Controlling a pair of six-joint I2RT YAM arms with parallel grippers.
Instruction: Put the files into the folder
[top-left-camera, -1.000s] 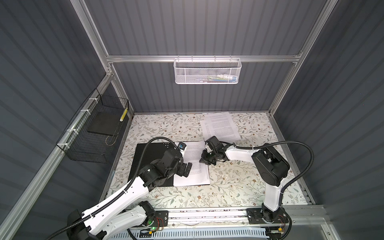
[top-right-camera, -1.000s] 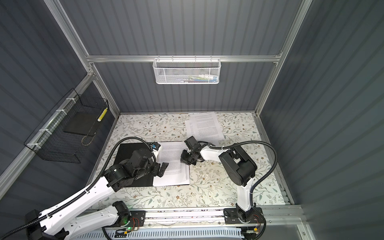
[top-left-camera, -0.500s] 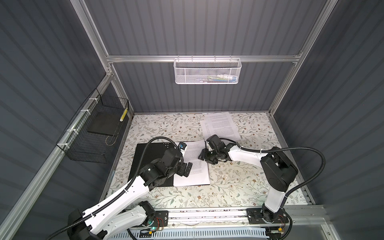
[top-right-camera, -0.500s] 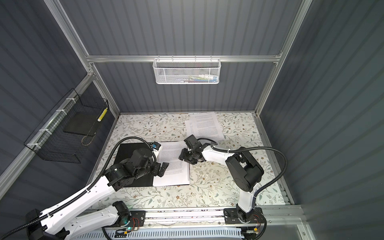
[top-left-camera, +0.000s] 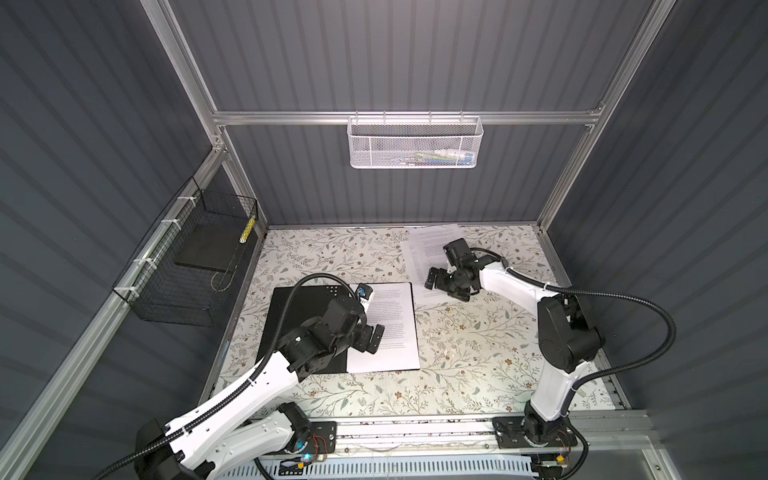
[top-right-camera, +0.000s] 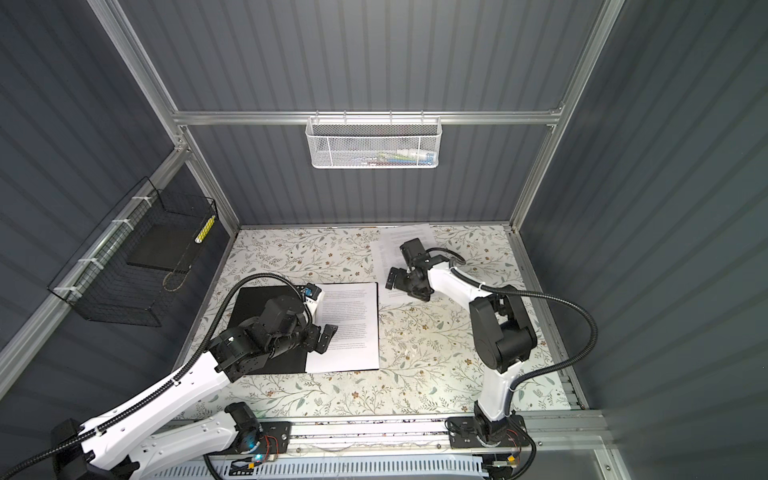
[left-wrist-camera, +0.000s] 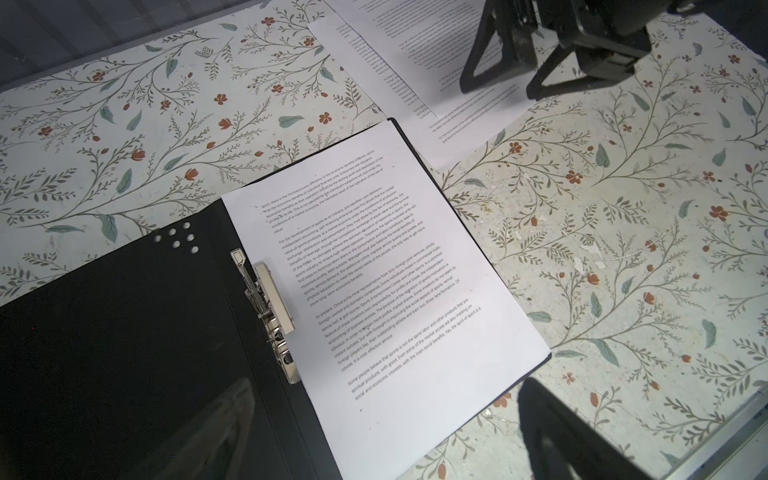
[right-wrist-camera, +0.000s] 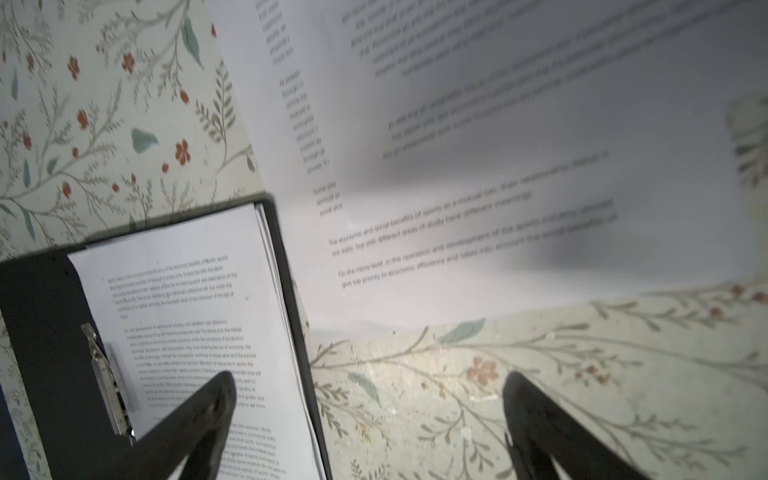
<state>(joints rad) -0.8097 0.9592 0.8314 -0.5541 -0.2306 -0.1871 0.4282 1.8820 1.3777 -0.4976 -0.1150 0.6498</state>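
Claw on left arm (top-left-camera: 372, 338) wide above folder (top-left-camera: 286, 307), claw on right arm (top-left-camera: 445, 286) wide, wrist bent over loose files (top-left-camera: 428, 249)

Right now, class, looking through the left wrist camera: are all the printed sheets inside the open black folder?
No: loose sheets lie on the floral table, outside the folder.

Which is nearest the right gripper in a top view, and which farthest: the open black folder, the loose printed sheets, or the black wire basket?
1. Loose printed sheets: beneath the right gripper, toward the back of the table.
2. Open black folder: to the gripper's left, mid-table.
3. Black wire basket: far left, hung on the side wall.
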